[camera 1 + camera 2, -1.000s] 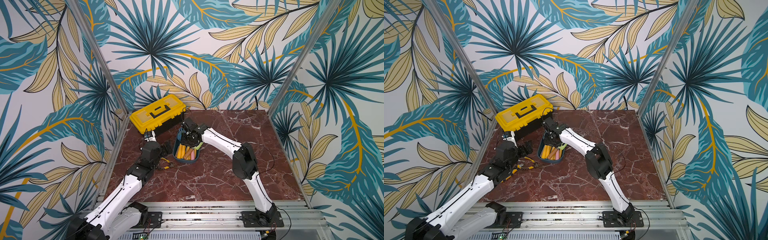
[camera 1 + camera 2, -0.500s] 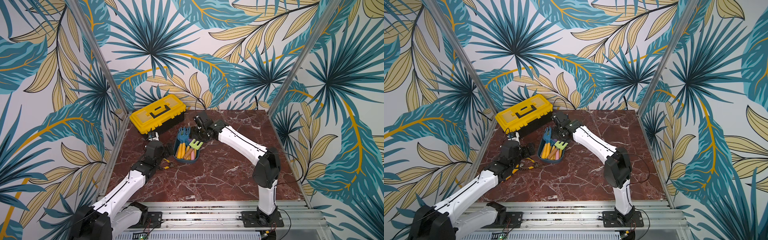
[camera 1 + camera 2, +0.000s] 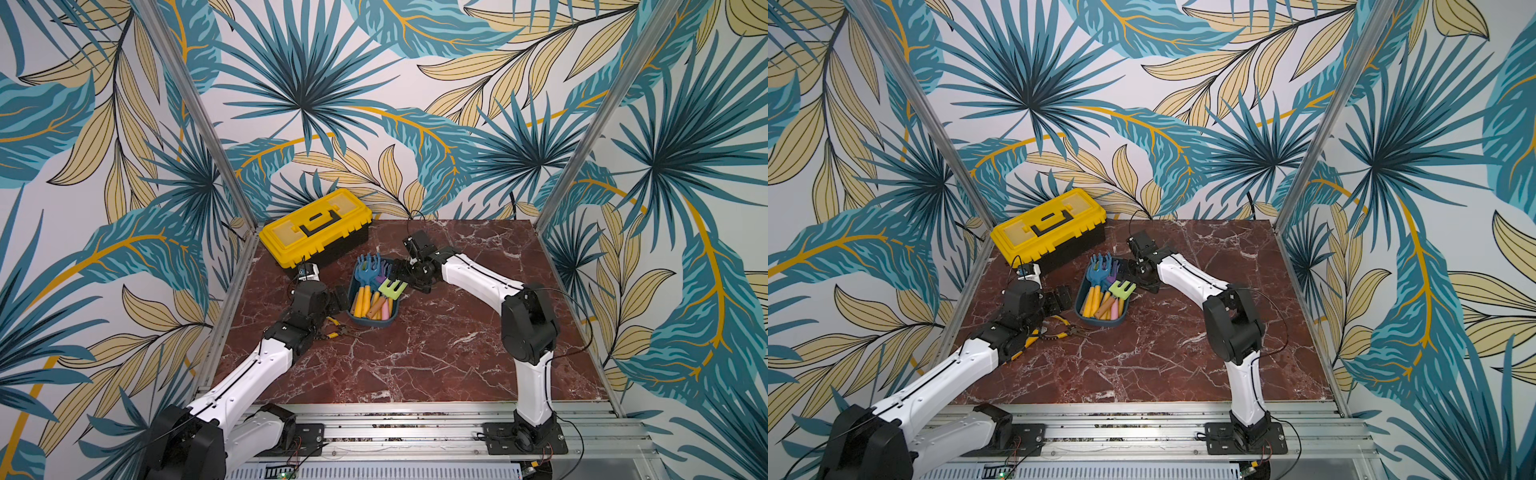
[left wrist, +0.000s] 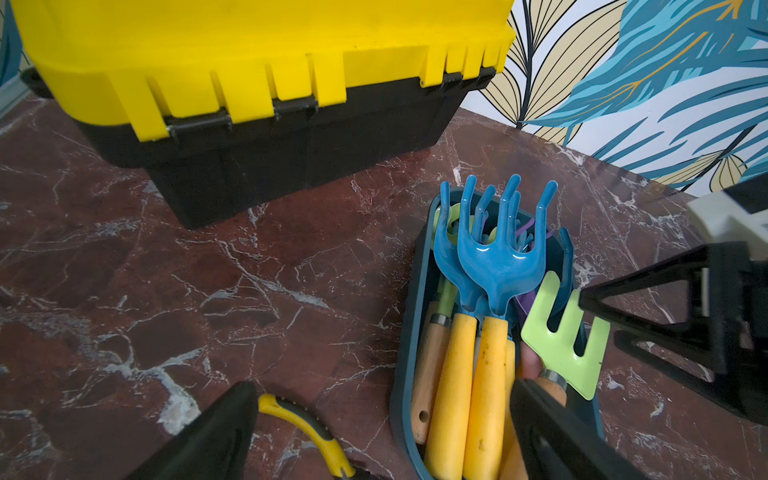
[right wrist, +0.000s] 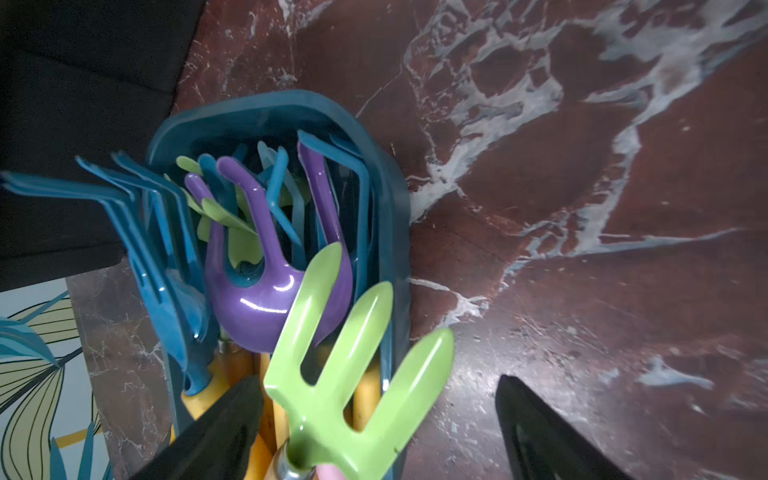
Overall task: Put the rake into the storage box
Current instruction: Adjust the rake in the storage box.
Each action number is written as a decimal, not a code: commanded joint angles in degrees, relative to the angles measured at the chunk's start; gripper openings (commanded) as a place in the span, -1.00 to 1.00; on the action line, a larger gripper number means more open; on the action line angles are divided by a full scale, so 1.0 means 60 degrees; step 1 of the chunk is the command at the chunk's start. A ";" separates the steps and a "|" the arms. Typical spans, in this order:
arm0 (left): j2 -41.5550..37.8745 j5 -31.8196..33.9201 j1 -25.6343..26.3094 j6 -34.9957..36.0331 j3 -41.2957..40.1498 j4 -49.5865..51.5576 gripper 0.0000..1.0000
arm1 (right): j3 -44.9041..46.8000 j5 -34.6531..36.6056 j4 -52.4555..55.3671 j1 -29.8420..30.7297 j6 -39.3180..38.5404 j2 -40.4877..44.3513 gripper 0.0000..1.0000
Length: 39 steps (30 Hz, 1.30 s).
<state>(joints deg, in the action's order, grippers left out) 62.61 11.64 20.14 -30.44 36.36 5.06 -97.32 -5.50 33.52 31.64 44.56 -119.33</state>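
Black wedge-shaped fingers of the right hand (image 5: 378, 380) stood wide apart and gripped nothing. The lime-green, flat three-tined metal rake (image 5: 320, 403) lay between them unpinched, with one finger close beside its metal collar and the other well clear over bare worktop.

The rake's handle ran down into the small, shallow dark teal-blue plastic storage box (image 5: 399, 232), while its head leaned on the rim nearest that arm, tines poking out past the edge. It probably sat so high and tilted because the box was already crowded: blue claw-shaped rakes with yellow handles (image 4: 494, 266) and a glossy purple claw rake (image 5: 257, 299) filled the floor of it. The task looked as good as done, though a brush against the overhanging head might lever the rake out.

On the box's opposite long side the left hand (image 4: 384, 386) was likewise spread open and empty, low over yellow-handled pliers (image 3: 1059, 328) on the red marble worktop (image 3: 415, 353). Whether it touched the box I could not tell; it seemed posted there to stop the box sliding. The closed yellow-lidded black toolbox (image 3: 316, 226) stood apart, behind.
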 commanded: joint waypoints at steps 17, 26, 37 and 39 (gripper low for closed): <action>0.0083 -0.0065 -0.0058 0.0117 -0.0106 -0.0257 1.00 | -0.0734 -0.1193 -0.0874 -0.0001 0.0477 -0.0628 0.42; 0.0156 -0.0046 -0.0053 0.0121 -0.0099 -0.0274 1.00 | -0.0914 -0.1364 -0.0869 0.0000 0.0514 -0.0840 0.33; 0.0521 -0.0156 -0.0061 0.0151 0.0012 -0.0287 1.00 | 0.0353 -0.0218 -0.0664 -0.0161 0.0008 0.0526 0.59; 0.0501 -0.0159 -0.0060 0.0165 0.0019 -0.0276 1.00 | 0.0619 -0.0051 -0.0675 -0.0170 -0.0191 0.0914 0.72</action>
<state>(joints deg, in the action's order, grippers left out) 65.63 11.16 20.14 -30.26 36.36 4.49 -95.74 -8.75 29.23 30.92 45.54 -118.65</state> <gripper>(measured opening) 0.998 0.841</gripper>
